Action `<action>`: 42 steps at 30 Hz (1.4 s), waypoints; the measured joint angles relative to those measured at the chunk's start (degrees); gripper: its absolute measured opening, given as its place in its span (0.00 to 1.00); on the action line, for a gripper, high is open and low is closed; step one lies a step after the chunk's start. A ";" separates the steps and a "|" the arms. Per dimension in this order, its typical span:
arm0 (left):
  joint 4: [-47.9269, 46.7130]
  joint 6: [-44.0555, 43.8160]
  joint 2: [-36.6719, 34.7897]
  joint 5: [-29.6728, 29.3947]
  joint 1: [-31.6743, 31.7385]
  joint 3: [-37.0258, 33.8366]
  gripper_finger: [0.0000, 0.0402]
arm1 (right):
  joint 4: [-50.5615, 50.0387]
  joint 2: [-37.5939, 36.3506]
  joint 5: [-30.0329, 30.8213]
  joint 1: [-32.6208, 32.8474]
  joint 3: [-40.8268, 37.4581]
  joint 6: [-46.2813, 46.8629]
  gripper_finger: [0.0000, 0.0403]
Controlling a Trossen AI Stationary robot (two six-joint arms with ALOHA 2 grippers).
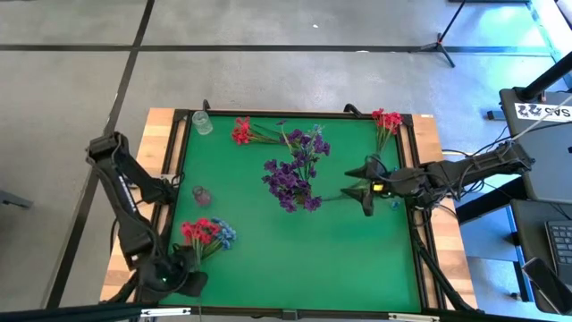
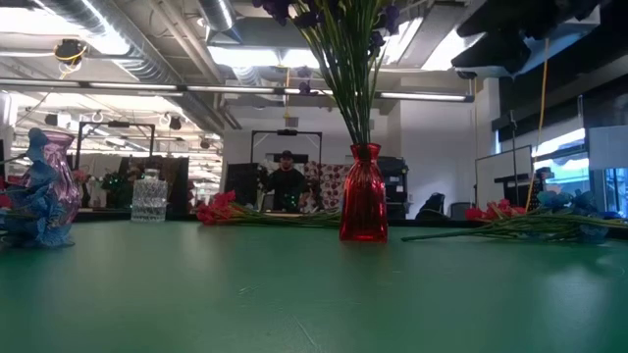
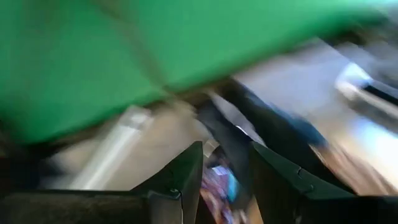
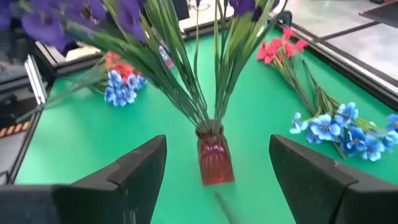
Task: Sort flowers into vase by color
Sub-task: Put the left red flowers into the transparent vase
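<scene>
A red vase point(image 4: 214, 160) stands upright mid-table point(image 2: 363, 196) and holds several dark purple sprigs point(image 1: 293, 174) by their stems. My right gripper point(image 4: 217, 146) is open and level at the vase's right point(image 1: 359, 189); its fingers stand wide on either side without touching. My left gripper point(image 1: 179, 273) is at the table's near left corner, open point(image 3: 227, 155), with a blurred pink-blue patch between the fingers that I cannot identify. A red-and-blue bunch point(image 1: 207, 233) lies just beyond it. Red sprigs point(image 1: 241, 131) lie on the mat by the far edge.
A clear glass vase point(image 1: 203, 122) stands at the far left and a pink vase point(image 1: 201, 194) at mid-left. More red sprigs point(image 1: 386, 119) lie at the far right corner, and blue sprigs point(image 4: 342, 130) lie near my right arm. The near half of the mat point(image 1: 304, 259) is bare at its middle and right.
</scene>
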 joint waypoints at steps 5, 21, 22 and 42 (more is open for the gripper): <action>-5.69 -2.86 0.40 4.82 4.25 -0.31 0.31 | -4.17 0.00 -3.30 0.00 0.00 0.05 0.71; -18.94 -4.18 4.79 12.13 11.45 -0.68 0.31 | -6.04 0.00 -5.40 0.00 0.00 4.36 0.71; -19.19 -4.20 5.24 12.13 11.67 -0.70 0.31 | -6.04 0.00 -5.40 0.00 0.00 4.38 0.71; -12.56 -5.15 11.96 12.50 13.77 -5.75 0.30 | -5.96 0.00 -6.07 0.00 0.00 8.35 0.71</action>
